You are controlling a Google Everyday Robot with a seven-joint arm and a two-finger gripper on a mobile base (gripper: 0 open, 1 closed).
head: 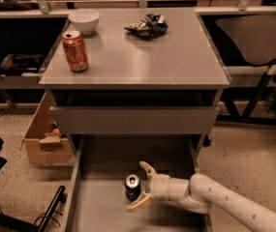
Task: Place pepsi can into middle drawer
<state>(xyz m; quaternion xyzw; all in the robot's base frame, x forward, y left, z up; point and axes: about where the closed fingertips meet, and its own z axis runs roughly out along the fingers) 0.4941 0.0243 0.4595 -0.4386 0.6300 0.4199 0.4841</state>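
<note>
Low at the frame's centre, the pepsi can (132, 186) is seen standing upright on the floor of the pulled-out middle drawer (101, 209). Just right of it, the gripper (138, 187) is held spread wide, fingers flanking the can, nothing clamped. Up at upper left, an orange can (75, 50) is parked on the cabinet top (147, 57).
</note>
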